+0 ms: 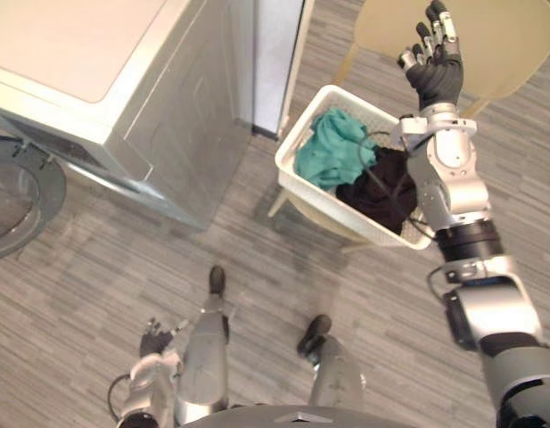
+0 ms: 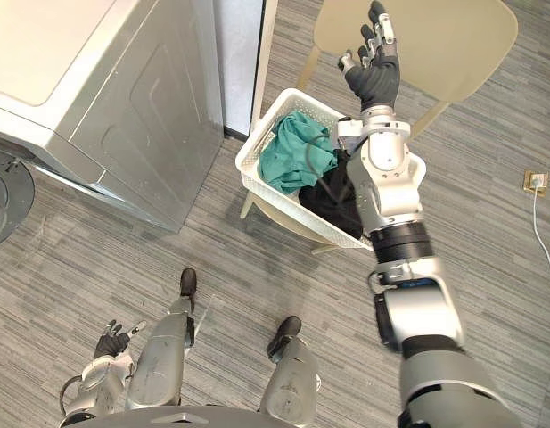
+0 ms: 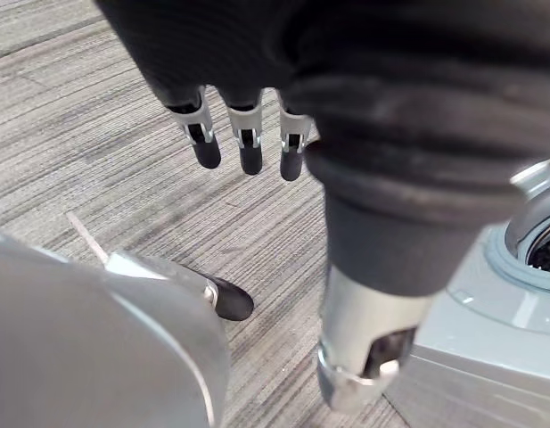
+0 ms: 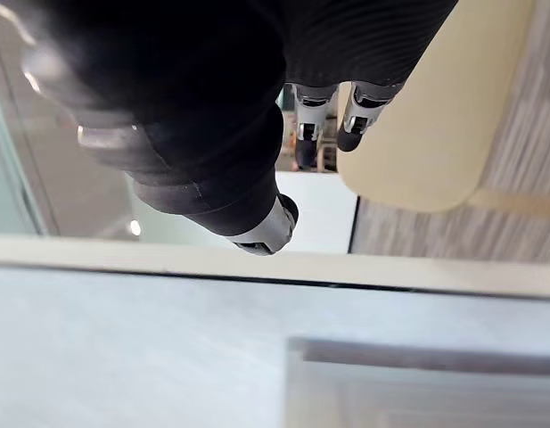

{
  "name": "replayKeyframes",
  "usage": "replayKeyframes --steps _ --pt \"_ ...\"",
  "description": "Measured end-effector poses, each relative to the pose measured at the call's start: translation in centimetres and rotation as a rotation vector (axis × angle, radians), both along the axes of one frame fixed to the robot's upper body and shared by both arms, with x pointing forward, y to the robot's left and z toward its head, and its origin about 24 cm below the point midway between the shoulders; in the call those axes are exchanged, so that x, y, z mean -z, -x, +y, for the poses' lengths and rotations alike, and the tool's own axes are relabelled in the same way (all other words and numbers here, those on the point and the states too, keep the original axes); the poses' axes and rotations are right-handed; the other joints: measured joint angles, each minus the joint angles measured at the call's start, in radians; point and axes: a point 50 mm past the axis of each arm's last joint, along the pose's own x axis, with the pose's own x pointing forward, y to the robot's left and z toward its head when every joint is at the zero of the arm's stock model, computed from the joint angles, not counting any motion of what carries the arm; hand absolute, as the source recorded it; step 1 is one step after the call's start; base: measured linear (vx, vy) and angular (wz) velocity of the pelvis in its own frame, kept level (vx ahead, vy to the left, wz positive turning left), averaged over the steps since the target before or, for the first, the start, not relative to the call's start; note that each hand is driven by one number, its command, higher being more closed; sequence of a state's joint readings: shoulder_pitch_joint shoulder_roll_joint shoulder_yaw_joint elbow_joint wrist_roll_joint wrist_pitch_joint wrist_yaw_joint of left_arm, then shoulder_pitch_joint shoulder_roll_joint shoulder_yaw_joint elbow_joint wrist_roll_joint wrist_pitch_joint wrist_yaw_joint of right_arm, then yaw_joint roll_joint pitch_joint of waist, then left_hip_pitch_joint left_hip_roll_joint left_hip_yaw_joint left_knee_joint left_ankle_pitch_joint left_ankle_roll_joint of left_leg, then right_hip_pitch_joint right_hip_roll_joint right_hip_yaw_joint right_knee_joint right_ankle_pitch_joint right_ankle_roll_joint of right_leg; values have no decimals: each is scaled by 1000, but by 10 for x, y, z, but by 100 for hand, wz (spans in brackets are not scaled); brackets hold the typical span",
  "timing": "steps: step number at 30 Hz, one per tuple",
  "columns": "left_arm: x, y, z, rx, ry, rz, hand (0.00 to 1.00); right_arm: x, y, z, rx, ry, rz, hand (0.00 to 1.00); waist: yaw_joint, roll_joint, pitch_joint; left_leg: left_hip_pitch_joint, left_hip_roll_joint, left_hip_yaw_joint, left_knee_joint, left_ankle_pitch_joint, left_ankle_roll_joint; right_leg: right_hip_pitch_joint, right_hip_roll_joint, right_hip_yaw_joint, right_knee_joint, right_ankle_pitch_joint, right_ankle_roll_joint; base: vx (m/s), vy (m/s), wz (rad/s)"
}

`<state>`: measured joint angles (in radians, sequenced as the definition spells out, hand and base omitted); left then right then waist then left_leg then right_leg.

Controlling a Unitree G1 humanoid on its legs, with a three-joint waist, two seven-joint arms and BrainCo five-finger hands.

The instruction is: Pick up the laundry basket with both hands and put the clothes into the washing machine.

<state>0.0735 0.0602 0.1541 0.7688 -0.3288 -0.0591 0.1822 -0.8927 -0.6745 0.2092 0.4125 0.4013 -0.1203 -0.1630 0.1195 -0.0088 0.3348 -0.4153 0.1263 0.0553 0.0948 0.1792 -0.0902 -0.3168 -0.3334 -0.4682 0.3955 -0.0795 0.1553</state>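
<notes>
A white slatted laundry basket (image 1: 297, 169) rests on a low stand on the floor, holding a teal garment (image 1: 332, 147) and a black garment (image 1: 386, 187). My right hand (image 1: 438, 67) is raised above the basket's far right corner, fingers straight and spread, holding nothing. My left hand (image 1: 154, 341) hangs low at my side near the floor, fingers relaxed and empty. The grey washing machine (image 1: 123, 98) stands at the left with its round door (image 1: 16, 192) swung open.
A beige round table (image 1: 497, 36) on pale legs stands just behind the basket, under my raised right hand. A white panel (image 1: 276, 53) stands between the washer and the basket. A wall socket (image 2: 535, 182) with a white cord lies on the floor at right.
</notes>
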Motion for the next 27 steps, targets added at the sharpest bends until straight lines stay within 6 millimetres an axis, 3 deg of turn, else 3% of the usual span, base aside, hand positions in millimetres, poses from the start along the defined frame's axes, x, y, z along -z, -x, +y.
replayKeyframes --steps 7,11,18,27 --pt "3 10 7 32 -33 29 0 11 -10 -14 102 594 189 0 11 -9 5 -1 3 0 -25 14 1 -13 9 3 -16 11 -3 -11 -46 -2" --pt "0 8 10 49 -39 14 0 15 -12 -25 146 807 271 0 15 -22 21 -4 3 -4 -73 42 5 -35 11 -1 -17 12 -5 -33 -51 1" --pt "-9 -4 10 93 -51 -57 0 17 -12 -45 213 861 338 0 38 -30 69 -44 2 -6 -77 53 2 -74 14 0 -27 24 -7 -8 -45 -1" --pt "-18 -19 4 89 -32 -130 0 9 -16 -63 346 772 342 0 69 -9 121 -149 4 -29 -34 50 4 -142 20 -13 -30 37 -11 10 -59 3"
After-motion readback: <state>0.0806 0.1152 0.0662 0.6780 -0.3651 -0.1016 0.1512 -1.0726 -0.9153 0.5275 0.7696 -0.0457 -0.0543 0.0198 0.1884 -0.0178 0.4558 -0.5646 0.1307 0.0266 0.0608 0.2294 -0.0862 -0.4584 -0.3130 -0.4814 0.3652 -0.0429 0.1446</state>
